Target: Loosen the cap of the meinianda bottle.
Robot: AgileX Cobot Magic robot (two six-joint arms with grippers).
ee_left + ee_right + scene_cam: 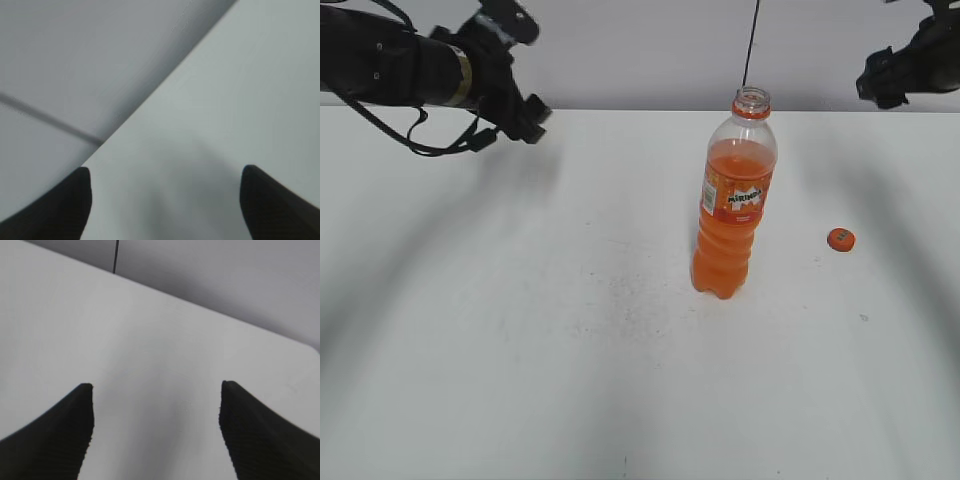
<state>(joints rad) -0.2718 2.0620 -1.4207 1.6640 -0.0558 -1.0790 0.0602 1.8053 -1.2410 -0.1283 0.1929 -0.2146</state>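
Observation:
The meinianda bottle (733, 205), clear plastic with orange liquid and an orange label, stands upright near the middle of the white table (520, 350). Its mouth is bare, with only the orange neck ring. The small orange cap (840, 239) lies flat on the table to the bottle's right. My left gripper (528, 118) hangs raised at the far left, open and empty; the left wrist view (165, 200) shows only bare table between its fingers. My right gripper (882, 88) is raised at the far right, open and empty, over bare table in the right wrist view (156, 425).
A grey wall runs behind the table's far edge. A thin dark cable (750, 45) hangs down the wall behind the bottle and also shows in the right wrist view (115, 256). Black cables (420, 140) loop under the left arm.

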